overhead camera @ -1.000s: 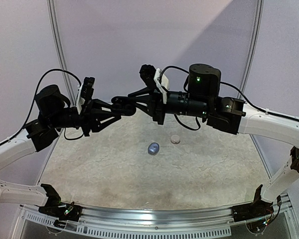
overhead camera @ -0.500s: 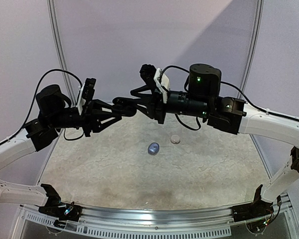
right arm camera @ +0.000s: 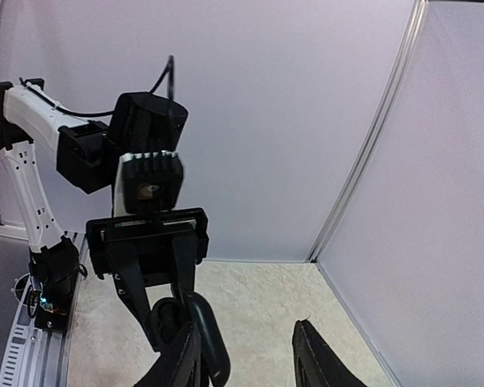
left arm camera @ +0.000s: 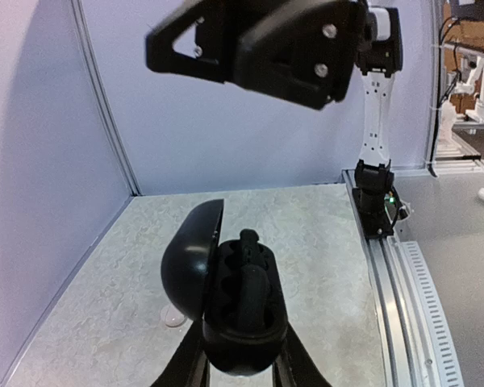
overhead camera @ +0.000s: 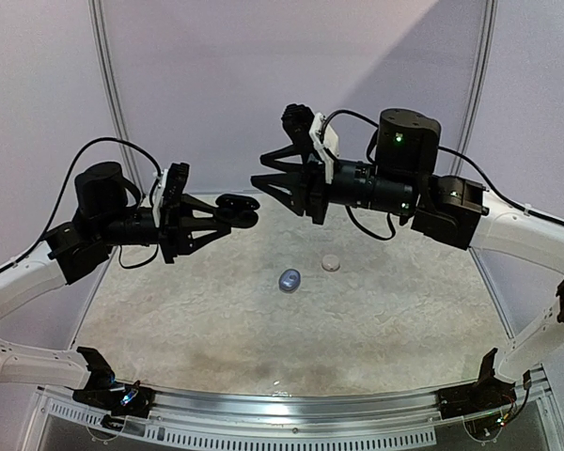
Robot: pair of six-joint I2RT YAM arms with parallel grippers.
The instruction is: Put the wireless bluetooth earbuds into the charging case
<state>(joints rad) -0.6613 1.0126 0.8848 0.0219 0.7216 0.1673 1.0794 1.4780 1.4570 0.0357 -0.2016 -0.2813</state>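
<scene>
1. The left gripper (overhead camera: 216, 214) is pinched on the black charging case (overhead camera: 242, 211) and holds it in the air above the far half of the table (overhead camera: 169, 319).
2. In the left wrist view the case (left arm camera: 240, 318) sits between the two fingers at the bottom edge. Its lid (left arm camera: 189, 266) is swung open toward 9 o'clock.
3. A dark rounded shape lies in the case's hollow (black on black, so I cannot tell whether it is a bud or part of the moulding).
4. The right gripper (overhead camera: 263, 186) hangs at about 2 o'clock of the case, near it but not touching. Its jaws are spread and there is nothing between them.
5. The right wrist view confirms this: its own fingers (right arm camera: 185, 359) stand apart at the bottom edge, with nothing held in the gap. The left gripper and the case are straight ahead of them.
6. A silvery-grey earbud (overhead camera: 289, 279) lies on the table at about 5 o'clock of the held case. It is well below both sets of jaws and apart from them.
7. A white earbud (overhead camera: 331, 263) lies near it, at roughly 2 o'clock of the silvery one. It is also on the table, outside either grip and under the right arm's forward reach.
</scene>
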